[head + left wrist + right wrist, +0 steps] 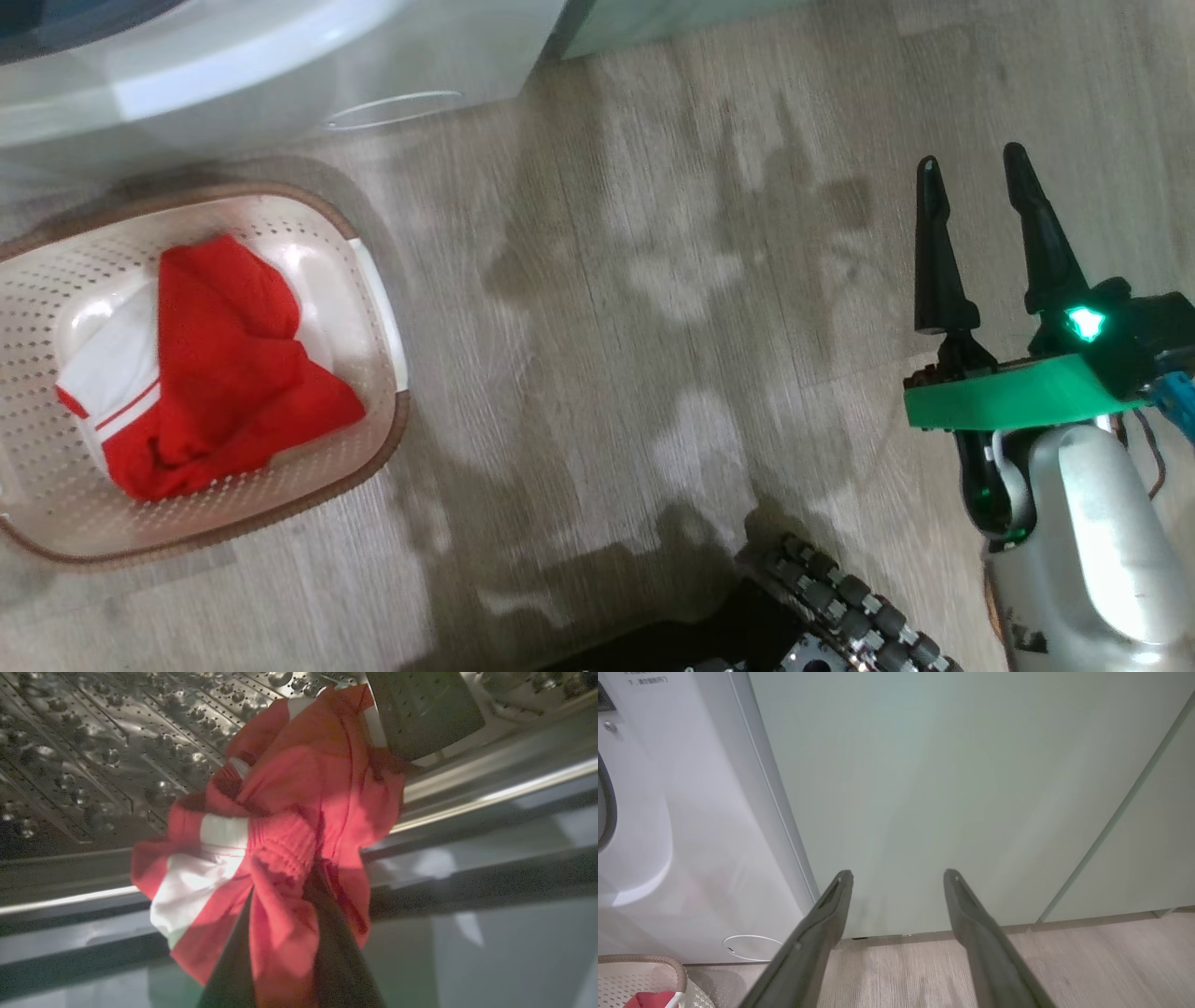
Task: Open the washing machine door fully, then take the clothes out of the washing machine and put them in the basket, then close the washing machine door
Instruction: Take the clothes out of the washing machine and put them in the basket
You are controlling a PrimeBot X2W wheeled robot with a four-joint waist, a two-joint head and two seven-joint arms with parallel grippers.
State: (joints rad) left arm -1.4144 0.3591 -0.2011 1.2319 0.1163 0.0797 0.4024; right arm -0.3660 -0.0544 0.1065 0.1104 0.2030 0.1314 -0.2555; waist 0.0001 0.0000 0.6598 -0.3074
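Inside the perforated steel drum (93,742) of the washing machine (233,75) lies a bunched piece of the clothes (289,788), red with white patches. My left gripper (299,877) is shut on its lower folds, and the fabric wraps around and hides the fingertips. A second red and white garment (224,373) lies crumpled in the cream basket (373,448) on the floor in front of the machine. My right gripper (971,187) hangs open and empty over the floor, far right of the basket. The washing machine door is out of view.
Pale green cabinets (971,788) stand right of the machine's white side (691,835). A small round cover (752,947) sits low on the machine's front. The drum's grey paddle (420,714) lies just above the garment. My wheeled base (840,616) shows at the bottom.
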